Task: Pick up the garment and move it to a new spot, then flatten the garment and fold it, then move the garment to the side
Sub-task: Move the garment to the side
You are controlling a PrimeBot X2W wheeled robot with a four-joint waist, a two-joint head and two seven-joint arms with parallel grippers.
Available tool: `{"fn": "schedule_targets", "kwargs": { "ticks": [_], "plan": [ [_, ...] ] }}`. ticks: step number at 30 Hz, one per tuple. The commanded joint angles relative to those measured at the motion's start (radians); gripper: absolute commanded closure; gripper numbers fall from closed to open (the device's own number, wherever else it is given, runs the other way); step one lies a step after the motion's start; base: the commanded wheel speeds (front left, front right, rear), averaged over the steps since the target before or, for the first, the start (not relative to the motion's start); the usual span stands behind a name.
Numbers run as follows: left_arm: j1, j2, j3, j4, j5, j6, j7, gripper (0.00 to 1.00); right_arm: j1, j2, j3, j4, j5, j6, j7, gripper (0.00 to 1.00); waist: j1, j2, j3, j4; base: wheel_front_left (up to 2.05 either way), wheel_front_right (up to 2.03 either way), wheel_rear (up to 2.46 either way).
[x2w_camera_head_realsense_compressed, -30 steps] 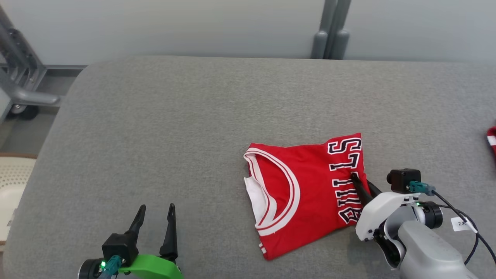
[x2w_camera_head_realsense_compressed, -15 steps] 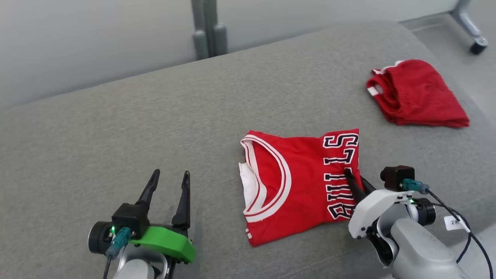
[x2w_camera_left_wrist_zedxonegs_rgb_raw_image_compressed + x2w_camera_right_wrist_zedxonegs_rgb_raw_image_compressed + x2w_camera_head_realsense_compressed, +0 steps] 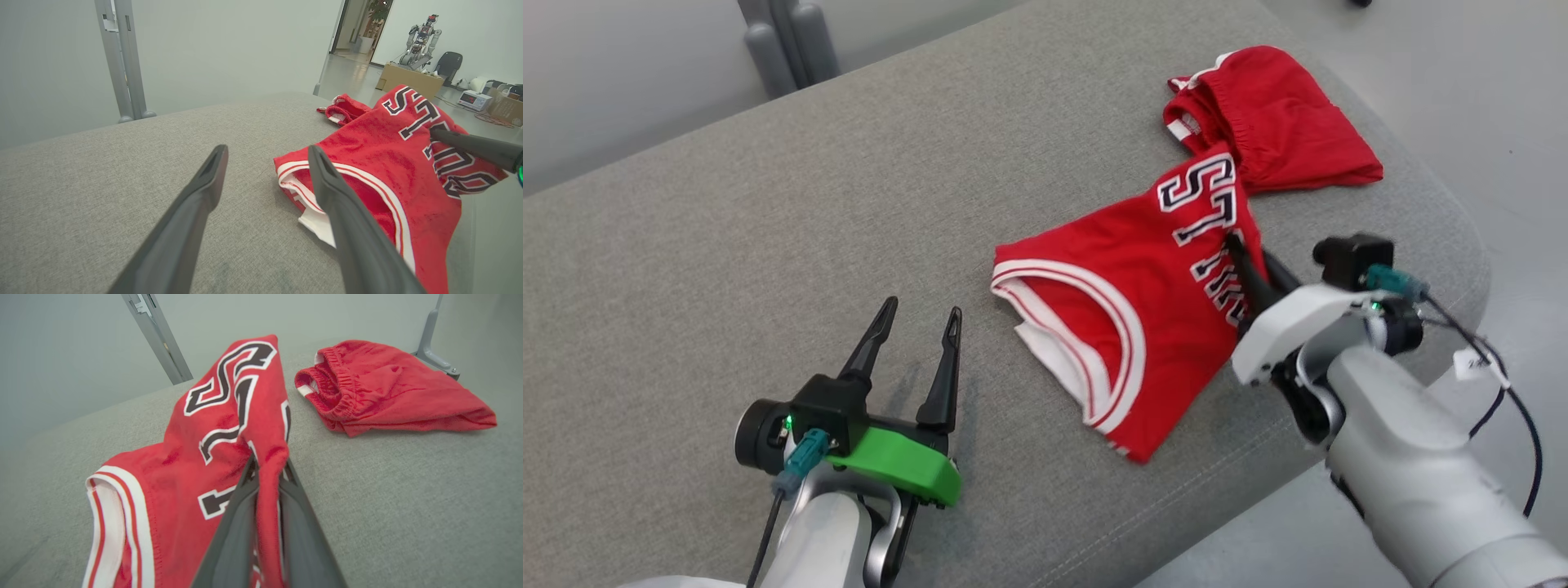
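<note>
The right gripper (image 3: pixel 1235 245) is clamped on the lettered edge of the folded red jersey (image 3: pixel 1111 286), with its fingertips buried in the cloth. That edge is raised, and the collar end lies on the grey cushion (image 3: pixel 768 229) near its front rim. The bunched lettering shows an "S" clearly. The left gripper (image 3: pixel 922 309) stands spread and empty nearby. Red shorts (image 3: pixel 1282 122) lie beyond.

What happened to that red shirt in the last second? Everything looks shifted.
The right fingers, shut on the folded red basketball jersey, have lifted its lettered edge and drawn it toward the crumpled red shorts. The rest of the shift is the head camera turning. The left fingers stayed open and empty; the shorts lie unchanged on the grey padded surface.
</note>
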Motion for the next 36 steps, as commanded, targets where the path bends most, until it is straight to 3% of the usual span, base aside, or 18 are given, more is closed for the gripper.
{"fn": "schedule_targets", "kwargs": {
  "ticks": [1, 8, 20, 21, 22, 24, 28, 30, 31, 36],
  "plan": [
    [-0.026, 0.008, 0.001, -0.007, 0.013, 0.002, 0.000, 0.00, -0.068, -0.018, -0.023, -0.002, -0.022, -0.002, -0.004, 1.00, 0.0000, -0.0001, 0.108, 0.102, 0.00, 0.00, 0.00],
    [-0.050, 0.007, 0.012, -0.013, 0.034, -0.002, 0.000, 0.00, -0.271, -0.120, -0.137, 0.083, -0.121, -0.002, -0.004, 1.00, 0.0000, -0.0001, 0.180, 0.208, 0.00, 0.00, 0.00],
    [-0.061, 0.007, 0.006, -0.026, 0.027, -0.006, 0.000, 0.00, -0.358, -0.414, -0.416, 0.291, -0.276, -0.002, -0.004, 1.00, 0.0000, -0.0001, 0.222, 0.346, 0.00, 0.00, 0.00],
    [-0.059, 0.007, 0.006, -0.026, 0.024, -0.005, 0.000, 0.00, -0.360, -0.436, -0.456, 0.303, -0.293, -0.002, -0.004, 0.80, 0.0000, -0.0001, 0.222, 0.356, 0.00, 0.00, 0.00],
    [-0.057, 0.007, 0.007, -0.027, 0.022, -0.005, 0.000, 0.00, -0.354, -0.453, -0.491, 0.311, -0.321, -0.002, -0.004, 0.00, 0.0000, -0.0001, 0.222, 0.365, 0.00, 0.00, 0.00],
    [-0.059, 0.006, 0.011, -0.029, 0.016, -0.002, 0.000, 0.00, -0.335, -0.469, -0.560, 0.329, -0.371, -0.002, -0.004, 0.00, 0.0000, -0.0001, 0.221, 0.382, 0.00, 0.00, 0.00],
    [-0.045, 0.006, 0.019, -0.030, 0.007, 0.005, 0.000, 0.00, -0.287, -0.441, -0.682, 0.322, -0.479, -0.002, -0.004, 0.00, 0.0000, -0.0001, 0.198, 0.400, 0.00, 0.00, 0.00],
    [-0.033, 0.006, 0.025, -0.029, -0.010, 0.009, 0.000, 0.00, -0.264, -0.389, -0.737, 0.293, -0.496, -0.002, -0.004, 0.00, 0.0000, -0.0001, 0.177, 0.406, 0.00, 0.00, 0.00],
    [-0.033, 0.006, 0.025, -0.029, -0.010, 0.009, 0.000, 0.00, -0.264, -0.389, -0.737, 0.293, -0.496, -0.002, -0.004, 0.00, 0.0000, -0.0001, 0.177, 0.406, 0.00, 0.00, 0.00],
    [-0.006, 0.006, 0.047, -0.020, -0.033, 0.024, 0.000, 0.00, -0.145, -0.232, -0.721, 0.148, -0.542, -0.002, -0.004, 0.00, 0.0000, -0.0001, 0.106, 0.421, 0.00, 0.00, 0.00]
  ]
}}
